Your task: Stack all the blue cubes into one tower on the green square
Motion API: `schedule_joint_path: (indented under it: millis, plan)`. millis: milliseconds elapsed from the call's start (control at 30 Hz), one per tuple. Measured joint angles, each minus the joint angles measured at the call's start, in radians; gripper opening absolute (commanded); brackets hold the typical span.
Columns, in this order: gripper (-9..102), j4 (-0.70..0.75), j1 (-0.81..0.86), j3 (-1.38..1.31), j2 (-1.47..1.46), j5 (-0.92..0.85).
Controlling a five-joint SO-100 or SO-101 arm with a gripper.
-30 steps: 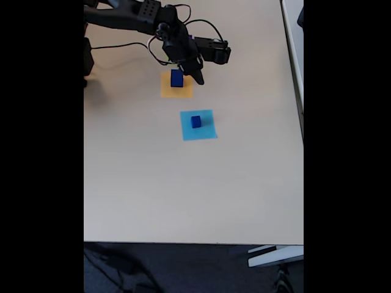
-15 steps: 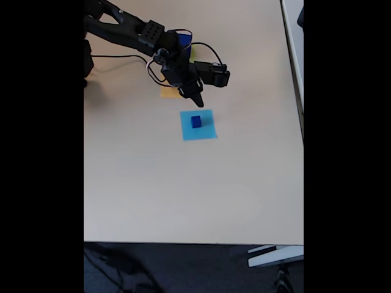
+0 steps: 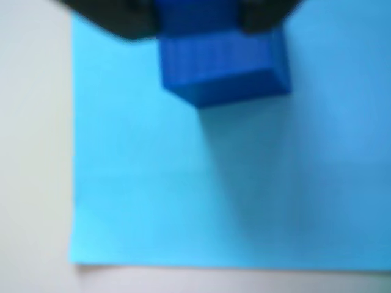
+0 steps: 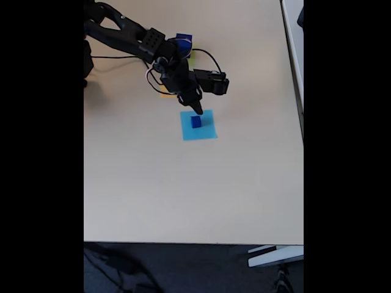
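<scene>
In the wrist view a small dark blue cube (image 3: pixel 223 67) rests on a flat light blue square (image 3: pixel 201 183). My gripper (image 3: pixel 195 24) hangs right over it, and its black fingers (image 3: pixel 125 21) are closed at the top edge with another blue thing between them. In the fixed view the gripper (image 4: pixel 195 110) is at the upper edge of this cube (image 4: pixel 195 122). A larger blue cube (image 4: pixel 183 40) stands on the green square (image 4: pixel 192 56) behind the arm.
The black arm (image 4: pixel 131 36) reaches in from the top left and covers most of an orange square (image 4: pixel 165 93). A black cable (image 4: pixel 122 57) lies near the base. The light blue square (image 4: pixel 205 132) lies mid-table, and the table edge (image 4: pixel 302 140) runs down the right.
The arm has swung down from the orange square to the light blue square. It now covers the orange square and the cube seen there a second ago, and the cube on the green square has come into sight.
</scene>
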Motion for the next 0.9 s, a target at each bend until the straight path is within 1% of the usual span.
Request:
schedule_joint_path:
  millis: [333, 900]
  plan:
    - [0, -0.015, 0.028, 0.000, -0.031, -0.006]
    - [0, -0.025, 0.006, 0.000, -0.031, 0.003]
